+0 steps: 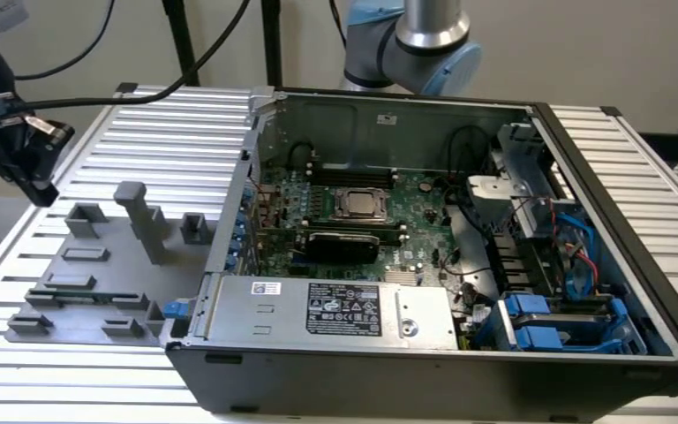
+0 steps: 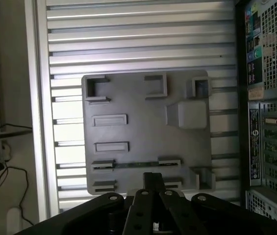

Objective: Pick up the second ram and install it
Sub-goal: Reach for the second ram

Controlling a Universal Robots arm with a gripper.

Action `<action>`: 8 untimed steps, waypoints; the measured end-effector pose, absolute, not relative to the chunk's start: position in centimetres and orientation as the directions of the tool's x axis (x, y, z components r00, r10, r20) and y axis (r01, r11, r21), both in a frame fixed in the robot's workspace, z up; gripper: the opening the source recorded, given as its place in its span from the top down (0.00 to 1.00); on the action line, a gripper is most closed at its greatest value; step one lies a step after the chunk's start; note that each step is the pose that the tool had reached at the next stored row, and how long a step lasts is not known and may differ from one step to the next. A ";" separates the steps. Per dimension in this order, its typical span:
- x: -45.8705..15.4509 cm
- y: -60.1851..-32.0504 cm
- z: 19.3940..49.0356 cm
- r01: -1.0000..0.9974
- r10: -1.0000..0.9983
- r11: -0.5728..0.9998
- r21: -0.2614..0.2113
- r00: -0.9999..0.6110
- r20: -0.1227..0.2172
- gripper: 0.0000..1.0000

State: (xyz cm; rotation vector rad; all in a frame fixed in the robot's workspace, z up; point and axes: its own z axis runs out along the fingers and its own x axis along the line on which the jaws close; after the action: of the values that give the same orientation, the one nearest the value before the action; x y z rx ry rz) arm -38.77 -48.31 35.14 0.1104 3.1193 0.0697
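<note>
Pincer (image 2: 153, 179) hangs above second ram (image 2: 136, 165) lying in grey tray (image 2: 143, 128).

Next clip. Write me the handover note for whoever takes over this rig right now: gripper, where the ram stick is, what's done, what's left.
Gripper: hangs above the gray tray, clear of the stick; shut, holding nothing.
Ram stick: on edge between two holders in the tray, which sits on the table at the exterior view's left of the open computer case.
Done: nothing that shows; the stick is not picked up.
Left: the pick-up, and seating it in the case's black memory slots.
</note>
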 end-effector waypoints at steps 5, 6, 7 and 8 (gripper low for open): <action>-39.0 -48.6 34.9 0.070 0.071 0.997 0.043 -0.997 -0.018 0.89; -39.0 -48.6 34.9 0.070 0.070 0.997 0.042 -0.997 -0.017 0.89; -39.0 -48.6 34.9 0.070 0.070 0.997 0.041 -0.997 -0.017 0.89; -39.0 -48.6 34.9 0.070 0.070 0.997 0.041 -0.997 -0.017 0.89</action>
State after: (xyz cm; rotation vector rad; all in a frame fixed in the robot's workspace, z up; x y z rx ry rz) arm -38.99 -48.61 34.87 0.1094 3.1206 0.0624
